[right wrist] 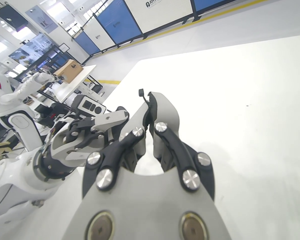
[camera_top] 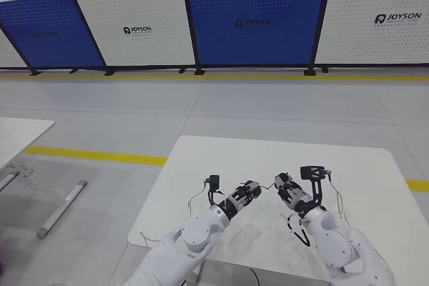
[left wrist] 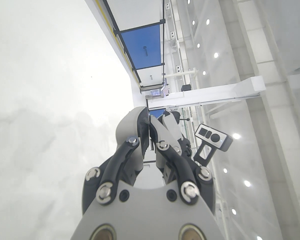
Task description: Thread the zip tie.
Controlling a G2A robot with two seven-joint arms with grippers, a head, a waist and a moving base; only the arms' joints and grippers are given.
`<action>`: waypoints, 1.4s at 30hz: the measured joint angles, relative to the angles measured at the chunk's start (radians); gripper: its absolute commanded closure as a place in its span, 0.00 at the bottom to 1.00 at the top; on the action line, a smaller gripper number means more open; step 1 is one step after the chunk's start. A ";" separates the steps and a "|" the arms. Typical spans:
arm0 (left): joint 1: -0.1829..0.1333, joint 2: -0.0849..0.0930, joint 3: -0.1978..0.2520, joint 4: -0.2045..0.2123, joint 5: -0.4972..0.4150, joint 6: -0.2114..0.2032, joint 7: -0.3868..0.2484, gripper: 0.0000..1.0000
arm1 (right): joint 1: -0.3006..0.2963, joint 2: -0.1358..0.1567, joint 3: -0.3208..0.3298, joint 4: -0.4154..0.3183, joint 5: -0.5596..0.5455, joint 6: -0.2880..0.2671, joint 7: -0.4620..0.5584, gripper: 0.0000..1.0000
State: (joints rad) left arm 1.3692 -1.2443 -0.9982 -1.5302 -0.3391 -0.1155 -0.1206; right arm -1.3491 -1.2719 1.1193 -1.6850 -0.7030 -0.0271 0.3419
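Observation:
The zip tie (right wrist: 141, 92) is a thin black strap with a small square head. The head pokes out past the tips of my right gripper (right wrist: 149, 99), which is shut on the strap. In the top view the two grippers face each other above the middle of the white table, and the zip tie (camera_top: 269, 186) runs as a fine dark line between them. My left gripper (left wrist: 147, 113) is shut on a thin dark strip (left wrist: 148, 126), the tie's other end. The left gripper (camera_top: 251, 188) sits a short gap from the right gripper (camera_top: 282, 181). The left gripper (right wrist: 121, 116) also appears beside the right one's fingers.
The white table (camera_top: 357, 168) is bare around the arms, its near left edge close under the left arm. A second table (camera_top: 14, 136) stands off to the left. Blue and white partition panels (camera_top: 257, 32) line the far side of the floor.

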 measured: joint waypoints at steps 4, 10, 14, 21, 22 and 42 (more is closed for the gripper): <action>0.003 -0.001 -0.019 0.004 -0.074 -0.010 -0.037 1.00 | -0.016 0.002 0.017 -0.009 0.012 -0.023 -0.021 1.00; 0.006 0.000 -0.026 0.007 -0.102 -0.012 -0.074 1.00 | -0.020 0.003 0.023 -0.011 0.011 -0.031 -0.013 1.00; 0.008 -0.001 -0.023 0.005 -0.087 -0.014 -0.075 1.00 | -0.014 0.002 0.020 -0.006 0.012 -0.032 -0.006 1.00; 0.013 0.000 -0.017 0.000 0.007 -0.014 -0.023 1.00 | -0.028 0.005 0.042 -0.030 0.005 -0.027 -0.015 1.00; 0.013 0.000 -0.017 0.000 0.007 -0.014 -0.022 1.00 | -0.032 0.006 0.046 -0.035 0.003 -0.026 -0.013 1.00; 0.013 0.000 -0.017 0.000 0.003 -0.014 -0.023 1.00 | -0.043 0.005 0.037 -0.055 -0.027 -0.023 -0.016 1.00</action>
State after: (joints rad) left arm 1.3819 -1.2446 -1.0154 -1.5304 -0.3359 -0.1296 -0.1440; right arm -1.3923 -1.2665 1.1567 -1.7400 -0.7297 -0.0498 0.3260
